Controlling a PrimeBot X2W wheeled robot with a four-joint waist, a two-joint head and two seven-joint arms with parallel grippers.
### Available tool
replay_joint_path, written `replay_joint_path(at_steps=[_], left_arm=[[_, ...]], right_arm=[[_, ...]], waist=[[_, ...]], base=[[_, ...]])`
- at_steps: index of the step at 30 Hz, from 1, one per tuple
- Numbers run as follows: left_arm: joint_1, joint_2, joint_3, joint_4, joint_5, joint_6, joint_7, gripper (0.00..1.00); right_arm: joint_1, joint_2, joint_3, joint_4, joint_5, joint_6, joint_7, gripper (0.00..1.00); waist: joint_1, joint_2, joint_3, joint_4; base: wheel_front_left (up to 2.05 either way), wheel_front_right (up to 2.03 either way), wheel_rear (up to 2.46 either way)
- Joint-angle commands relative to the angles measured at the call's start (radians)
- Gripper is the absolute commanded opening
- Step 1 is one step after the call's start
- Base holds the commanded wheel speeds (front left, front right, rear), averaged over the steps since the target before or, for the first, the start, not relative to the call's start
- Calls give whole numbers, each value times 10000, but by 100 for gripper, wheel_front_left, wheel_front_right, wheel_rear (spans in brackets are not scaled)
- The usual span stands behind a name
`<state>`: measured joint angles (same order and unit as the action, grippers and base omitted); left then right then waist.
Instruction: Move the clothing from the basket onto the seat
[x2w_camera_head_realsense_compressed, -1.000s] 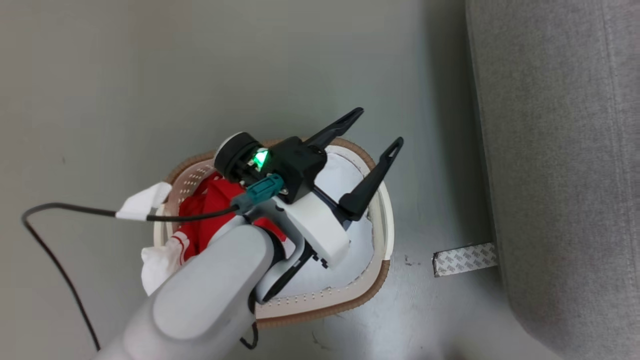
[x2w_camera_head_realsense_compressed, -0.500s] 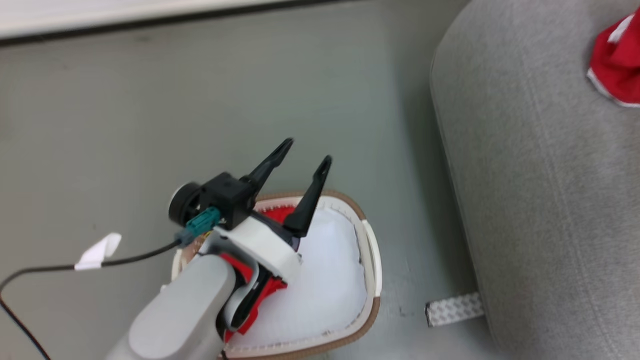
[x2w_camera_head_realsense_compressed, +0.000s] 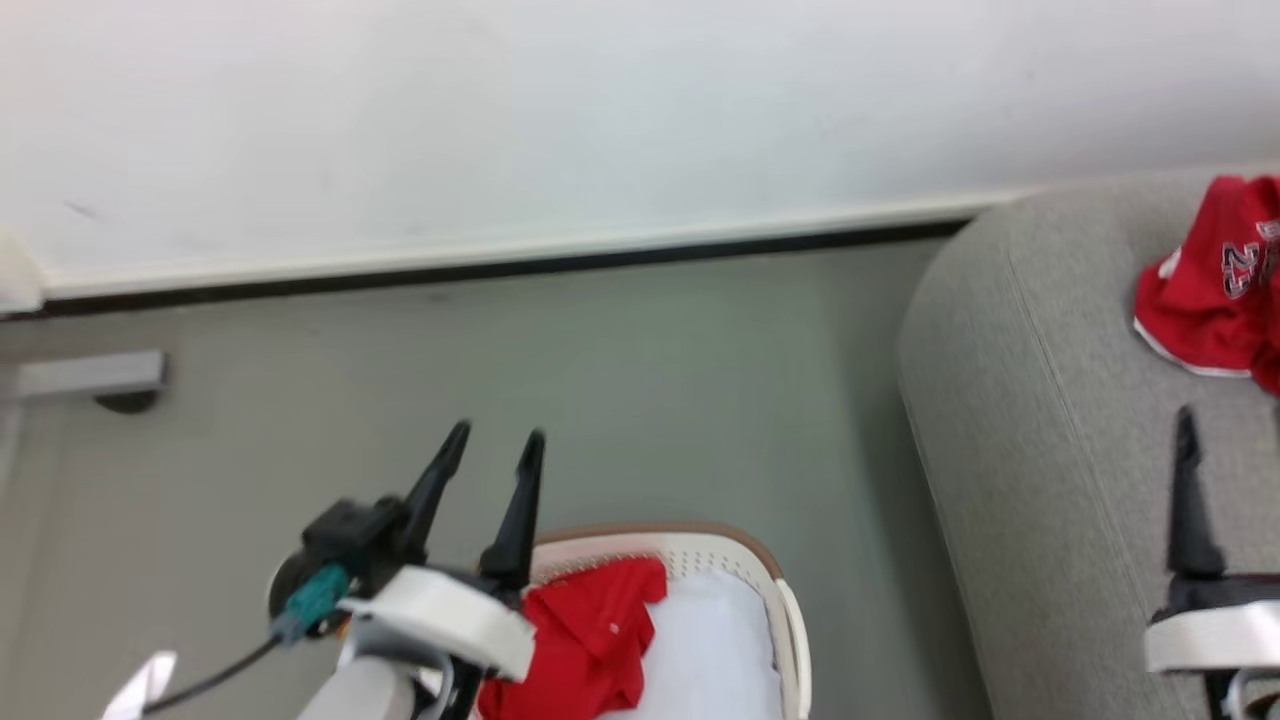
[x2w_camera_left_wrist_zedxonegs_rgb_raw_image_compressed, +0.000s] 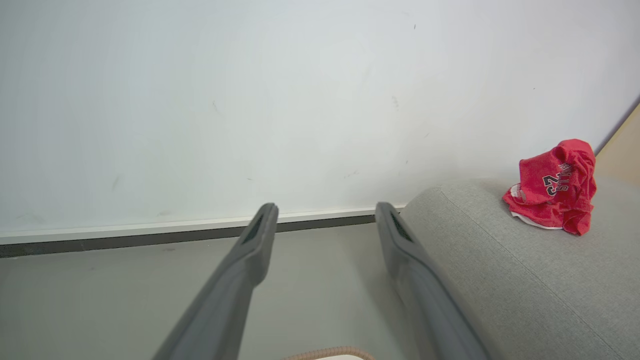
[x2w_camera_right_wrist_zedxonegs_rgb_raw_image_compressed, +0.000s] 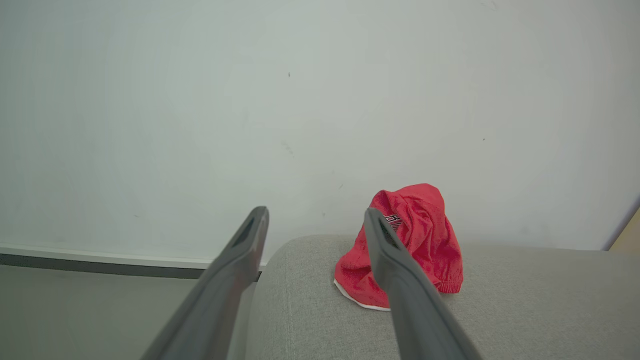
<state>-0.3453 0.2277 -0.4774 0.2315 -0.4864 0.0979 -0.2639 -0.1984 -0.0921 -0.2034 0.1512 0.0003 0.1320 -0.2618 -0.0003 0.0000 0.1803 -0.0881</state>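
Below a white wall (x2w_camera_head_realsense_compressed: 600, 120), grey floor (x2w_camera_head_realsense_compressed: 620, 400) beside the grey seat (x2w_camera_head_realsense_compressed: 1050, 450).

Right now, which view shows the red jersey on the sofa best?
Left wrist view: the red jersey lies whole and unblocked, print showing. Head view crops it at the frame edge; in the right wrist view a tool finger crosses it.

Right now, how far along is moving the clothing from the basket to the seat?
Done: one red number 23 jersey lies crumpled on the seat. In hand: nothing; the left end effector by the basket and the right end effector over the seat are both open and empty. Left: at least one red garment lies in the basket, to be carried over.
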Motion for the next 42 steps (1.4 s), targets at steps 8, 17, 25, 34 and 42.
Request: replay_joint_path(at_steps=[8, 17, 25, 34, 42], left_arm=[[2006, -479, 1509, -243, 848, -269, -4, 100], [3212, -1104, 2831, -280, 1539, -846, -6, 100], [3490, -1419, 3488, -49, 2057, -1327, -6, 100], [3496, -1650, 3794, 175, 2298, -1669, -7, 100], [3305, -1715, 3813, 358, 2531, -1845, -7, 100]], right_arm=[[1368, 301, 1149, 228, 263, -25, -16, 100], [2275, 415, 1845, 679, 574, -25, -17, 100], [2410, 421, 1848, 815, 924, -25, -17, 100], [2415, 423, 1806, 822, 950, -25, -17, 100], [2312, 424, 1869, 853, 1071, -25, -17, 100]], waist=[[3, 0, -1506, 771], [3, 0, -2102, 772], [3, 0, -2256, 514], [3, 0, -2271, 402], [3, 0, -2112, 374]], base=[[0, 0, 0], [0, 0, 0], [0, 0, 0], [0, 0, 0], [0, 0, 0]])
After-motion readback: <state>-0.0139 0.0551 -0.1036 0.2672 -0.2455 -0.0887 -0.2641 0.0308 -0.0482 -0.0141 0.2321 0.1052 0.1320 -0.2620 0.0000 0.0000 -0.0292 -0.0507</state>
